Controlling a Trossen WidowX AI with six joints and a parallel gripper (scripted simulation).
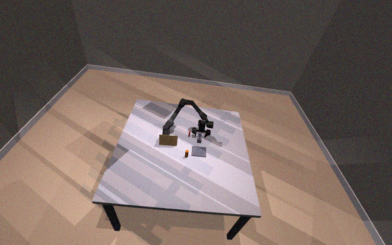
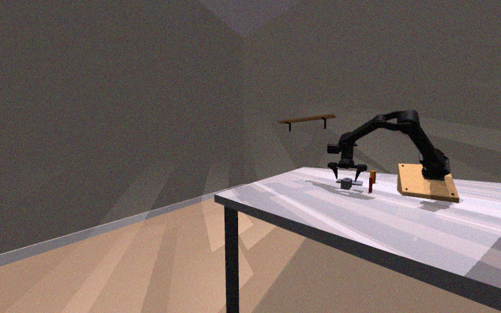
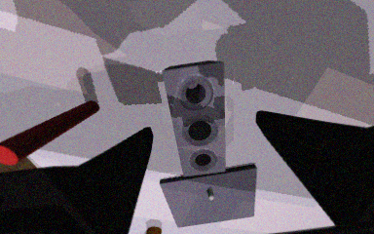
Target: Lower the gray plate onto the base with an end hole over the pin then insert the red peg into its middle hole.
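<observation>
The gray plate (image 1: 199, 140) (image 2: 346, 183) (image 3: 215, 113), a thick bar with three holes in a row, lies on the table behind the base, off the pin. The flat gray base (image 1: 201, 153) (image 2: 358, 183) (image 3: 234, 195) carries a short upright pin (image 3: 210, 193). The red peg (image 1: 189, 133) (image 2: 370, 185) (image 3: 54, 131) stands upright beside the plate. My gripper (image 1: 200, 136) (image 2: 346, 179) (image 3: 203, 124) is open and empty, pointing down just above the plate, with one finger toward each long side. Whether the plate's near end touches the base is unclear.
An orange peg (image 1: 186, 153) (image 2: 373, 177) (image 3: 154, 230) stands upright beside the base. The arm is mounted on a tilted wooden block (image 1: 168, 140) (image 2: 413, 182). A brown shelf (image 2: 306, 119) hangs on the wall behind the table.
</observation>
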